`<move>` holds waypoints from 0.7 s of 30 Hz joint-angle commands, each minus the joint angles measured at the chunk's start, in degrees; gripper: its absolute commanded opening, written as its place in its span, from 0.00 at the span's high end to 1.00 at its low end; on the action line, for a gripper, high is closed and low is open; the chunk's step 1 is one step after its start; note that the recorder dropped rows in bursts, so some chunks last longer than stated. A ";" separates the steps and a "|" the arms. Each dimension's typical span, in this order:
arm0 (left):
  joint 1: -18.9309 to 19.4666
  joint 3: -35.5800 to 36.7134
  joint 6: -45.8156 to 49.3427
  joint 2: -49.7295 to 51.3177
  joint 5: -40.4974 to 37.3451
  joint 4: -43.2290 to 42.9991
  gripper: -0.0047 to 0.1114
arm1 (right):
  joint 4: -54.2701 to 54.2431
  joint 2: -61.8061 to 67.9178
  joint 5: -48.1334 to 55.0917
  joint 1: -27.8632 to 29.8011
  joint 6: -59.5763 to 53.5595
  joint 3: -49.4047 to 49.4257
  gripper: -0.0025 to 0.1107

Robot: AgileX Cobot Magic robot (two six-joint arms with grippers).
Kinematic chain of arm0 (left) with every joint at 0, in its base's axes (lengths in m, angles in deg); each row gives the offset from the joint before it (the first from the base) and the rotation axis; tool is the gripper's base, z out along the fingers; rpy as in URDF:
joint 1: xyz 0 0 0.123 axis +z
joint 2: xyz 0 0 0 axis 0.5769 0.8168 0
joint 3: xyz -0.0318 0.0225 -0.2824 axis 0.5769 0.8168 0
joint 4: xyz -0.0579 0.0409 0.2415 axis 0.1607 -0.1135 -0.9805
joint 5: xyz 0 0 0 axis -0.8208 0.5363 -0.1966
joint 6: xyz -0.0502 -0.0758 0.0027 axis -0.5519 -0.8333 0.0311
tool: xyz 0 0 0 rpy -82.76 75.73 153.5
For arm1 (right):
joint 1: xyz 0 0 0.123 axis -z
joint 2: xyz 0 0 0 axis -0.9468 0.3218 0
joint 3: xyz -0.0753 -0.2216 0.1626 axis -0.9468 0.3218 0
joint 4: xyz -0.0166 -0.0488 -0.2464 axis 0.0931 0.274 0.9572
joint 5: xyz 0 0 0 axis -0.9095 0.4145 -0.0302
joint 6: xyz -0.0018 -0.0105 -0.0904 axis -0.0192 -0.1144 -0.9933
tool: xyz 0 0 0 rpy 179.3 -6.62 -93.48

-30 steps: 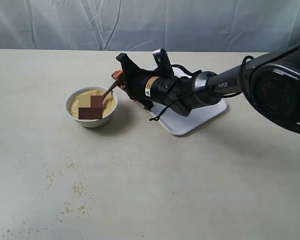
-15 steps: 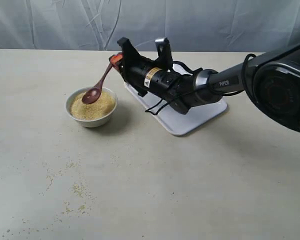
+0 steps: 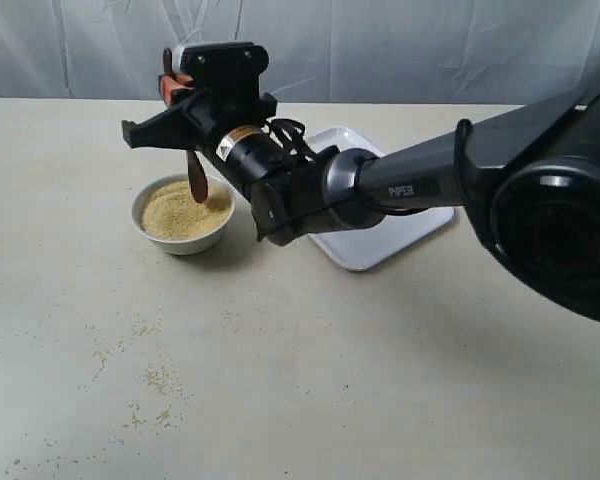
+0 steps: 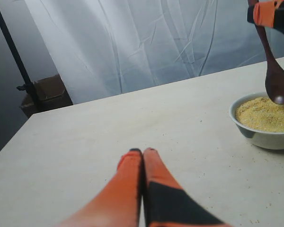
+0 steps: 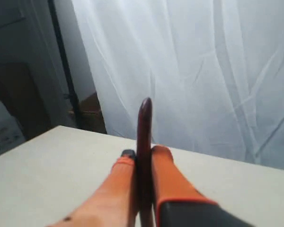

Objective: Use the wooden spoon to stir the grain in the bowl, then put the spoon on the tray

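The white bowl (image 3: pixel 183 238) holds a mound of yellow-tan grain (image 3: pixel 175 214) at the table's left centre. My right gripper (image 3: pixel 172 84) reaches across from the right and stands high above the bowl, shut on the wooden spoon (image 3: pixel 196 184). The spoon hangs scoop down just over the grain. The right wrist view shows its handle (image 5: pixel 144 124) clamped in the right gripper (image 5: pixel 143 153). The white tray (image 3: pixel 368 258) lies behind the arm, partly hidden. In the left wrist view my left gripper (image 4: pixel 143 152) is shut and empty, high over bare table, with the bowl (image 4: pixel 260 137), grain (image 4: pixel 265 114) and spoon (image 4: pixel 276 81) off to one side.
Loose greenish-yellow specks (image 3: pixel 152 380) are scattered on the table in front of the bowl. A white curtain (image 3: pixel 400 45) hangs behind the table. Beyond the table's edge stand a black pole (image 4: pixel 16 61) and a brown box (image 4: pixel 46 92).
The right gripper has lifted the spoon out of the grain and swung up and to the left. The spoon went from slanting into the bowl to hanging scoop down above it.
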 commanded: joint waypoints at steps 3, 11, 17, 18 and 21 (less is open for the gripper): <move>-0.02 0.17 -0.06 -0.26 0.34 0.17 0.96 | -0.72 5.21 -2.32 -0.07 -2.14 -1.10 0.98; -0.02 0.17 -0.06 -0.26 0.34 0.17 0.96 | 1.00 5.51 -5.68 -3.12 0.89 -1.10 0.98; -0.02 0.17 -0.06 -0.26 0.34 0.17 0.96 | 0.99 3.68 -7.60 -3.72 -0.42 -1.10 0.98; -0.02 0.17 -0.06 -0.26 0.34 0.17 0.96 | 0.99 3.20 -7.60 -3.72 -2.02 -1.10 0.98; -0.02 0.17 -0.06 -0.26 0.34 0.17 0.96 | 0.99 1.58 -8.83 -3.72 -4.34 -1.10 0.98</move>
